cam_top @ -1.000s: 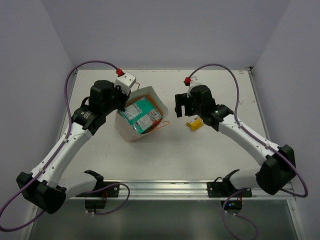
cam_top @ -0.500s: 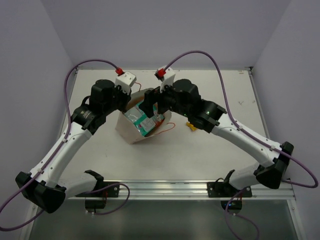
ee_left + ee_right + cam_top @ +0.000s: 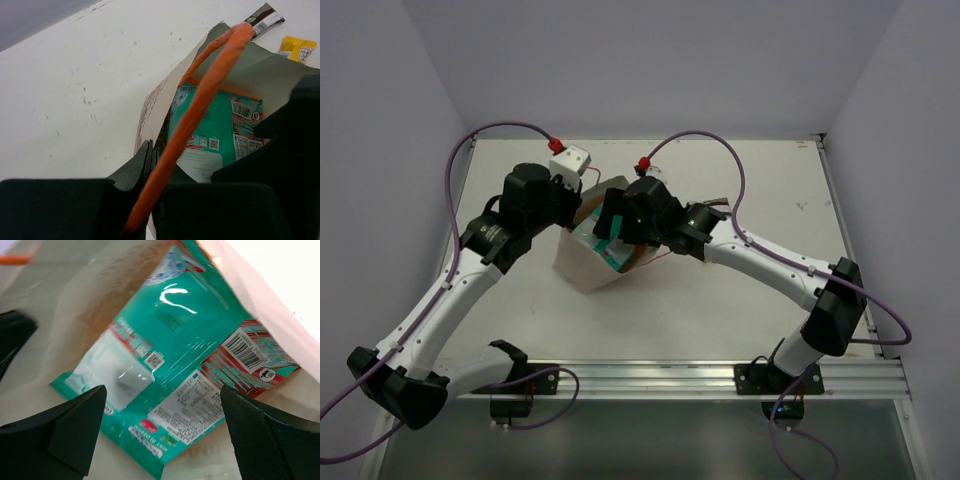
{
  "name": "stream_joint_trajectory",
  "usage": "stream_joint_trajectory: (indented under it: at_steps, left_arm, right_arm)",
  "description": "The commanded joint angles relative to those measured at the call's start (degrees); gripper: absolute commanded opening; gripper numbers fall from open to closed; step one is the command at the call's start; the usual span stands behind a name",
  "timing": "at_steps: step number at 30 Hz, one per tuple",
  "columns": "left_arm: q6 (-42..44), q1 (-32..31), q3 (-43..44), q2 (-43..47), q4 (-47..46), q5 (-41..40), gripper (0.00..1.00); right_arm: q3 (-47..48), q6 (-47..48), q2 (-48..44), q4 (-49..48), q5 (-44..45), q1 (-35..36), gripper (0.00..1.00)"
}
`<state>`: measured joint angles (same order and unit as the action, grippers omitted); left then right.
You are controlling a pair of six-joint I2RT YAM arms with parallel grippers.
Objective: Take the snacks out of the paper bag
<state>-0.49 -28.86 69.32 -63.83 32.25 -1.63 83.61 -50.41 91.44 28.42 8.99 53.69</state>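
The cream paper bag (image 3: pixel 582 268) stands tilted left of the table's middle, mouth open. My left gripper (image 3: pixel 570 205) is shut on its left rim (image 3: pixel 155 107); the orange string handle (image 3: pixel 210 85) runs over the jaws. My right gripper (image 3: pixel 613 226) is open inside the bag's mouth, its fingers (image 3: pixel 65 430) either side of a teal packet (image 3: pixel 175 355), without touching it. The teal packet also shows in the left wrist view (image 3: pixel 215 135). A dark brown bar (image 3: pixel 262 17) and a yellow packet (image 3: pixel 297 47) lie on the table beyond the bag. The other snacks are hidden.
The white table (image 3: pixel 720 300) is walled on the left, back and right. The right arm (image 3: pixel 760 255) stretches across the middle to the bag. The brown bar shows beside it in the top view (image 3: pixel 715 203). A metal rail (image 3: pixel 650 375) runs along the near edge.
My right gripper has swung left from beside the yellow packet into the bag's mouth, over the teal packet. My left gripper has kept its hold on the bag's rim.
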Motion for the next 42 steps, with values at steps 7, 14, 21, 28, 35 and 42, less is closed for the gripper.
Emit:
stream_joint_trajectory:
  at_steps: [7, 14, 21, 28, 35, 42]
  left_arm:
    - [-0.7, -1.2, 2.8, 2.0, -5.4, 0.5, 0.00]
    - [0.1, -1.3, 2.1, 3.0, -5.4, -0.2, 0.00]
    - [-0.1, -1.4, 1.5, 3.0, -5.3, 0.0, 0.00]
    - [-0.1, -1.4, 1.1, 3.6, -5.4, -1.3, 0.00]
    - [-0.3, -1.3, 0.5, 4.1, -5.9, -5.7, 0.00]
    - [-1.1, -1.3, 0.7, 4.4, -7.1, -9.5, 0.00]
  right_arm:
    - [3.6, -4.9, 6.5, 0.1, 3.5, 0.4, 0.94]
    - [2.1, -2.2, 4.8, -2.2, 4.3, 0.4, 0.38]
    - [1.5, 0.0, 4.6, -3.5, 3.7, 0.4, 0.00]
    - [-1.0, 2.9, 1.0, -10.4, 1.6, 0.4, 0.00]
    - [-3.8, 8.8, -7.2, -18.0, -0.2, 0.4, 0.00]
    - [-4.9, 13.7, -14.0, -20.6, 0.5, 0.4, 0.00]
